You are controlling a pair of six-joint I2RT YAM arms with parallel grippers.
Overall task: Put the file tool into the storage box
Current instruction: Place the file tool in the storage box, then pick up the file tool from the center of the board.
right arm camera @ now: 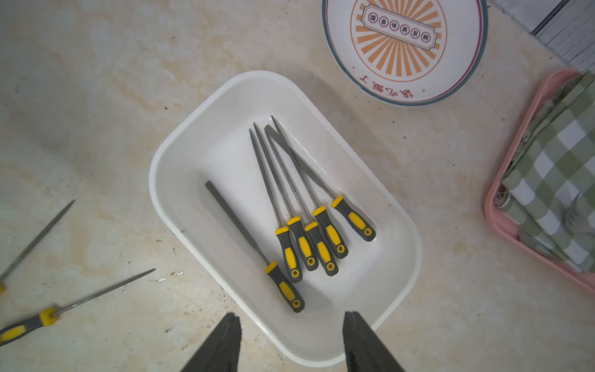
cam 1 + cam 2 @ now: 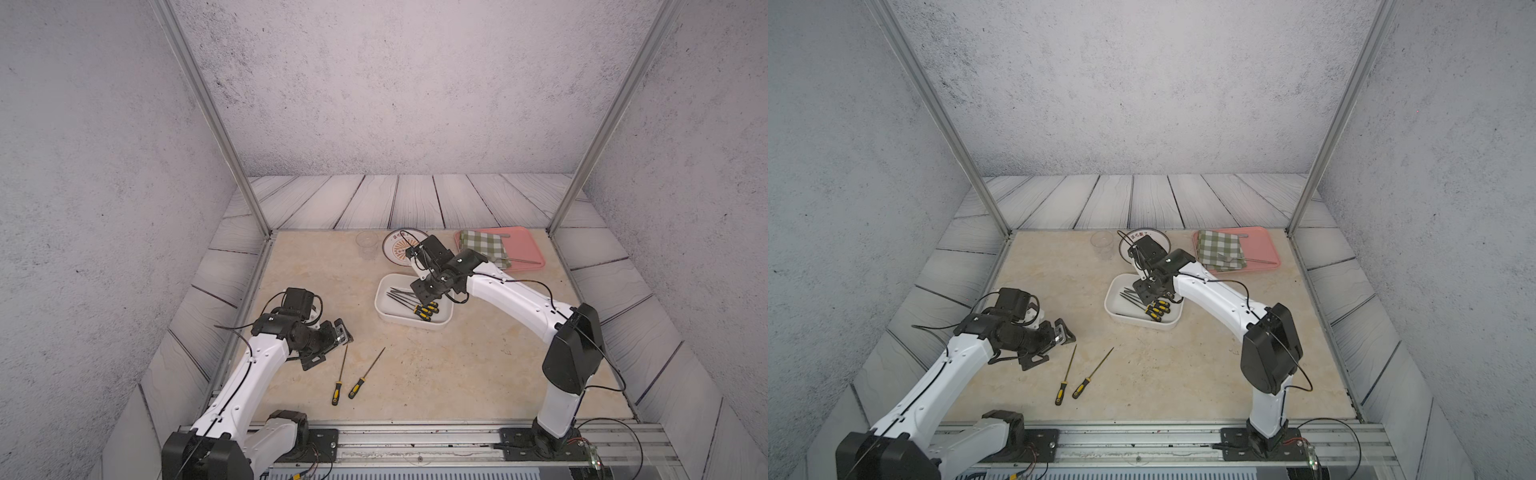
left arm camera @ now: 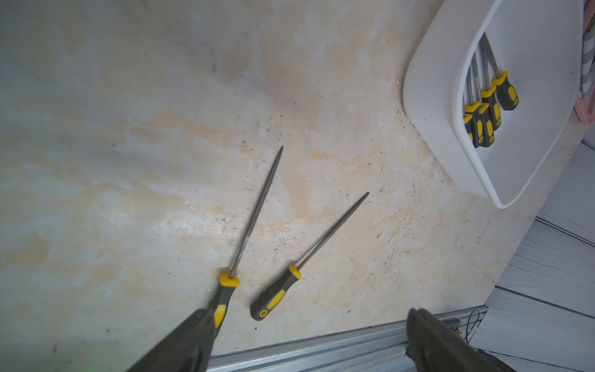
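The storage box (image 2: 380,308) (image 2: 1112,309) is a white shallow tub in the middle of the table, and it holds several file tools (image 1: 304,244) with black-and-yellow handles. My right gripper (image 1: 291,317) (image 2: 420,291) hangs open over the box's near end with nothing between its fingers. Two more file tools lie on the table in both top views, one (image 2: 340,376) (image 3: 254,215) beside the other (image 2: 366,373) (image 3: 328,232). My left gripper (image 3: 310,314) (image 2: 332,347) is open and empty, hovering by these two, and one finger (image 3: 193,335) hides part of a handle.
At the back stand a round patterned plate (image 2: 397,253) (image 1: 402,48), a clear cup (image 2: 366,240) and a pink tray (image 2: 528,249) with a green checked cloth (image 2: 484,245) and a fork. A metal rail (image 2: 415,436) runs along the front edge.
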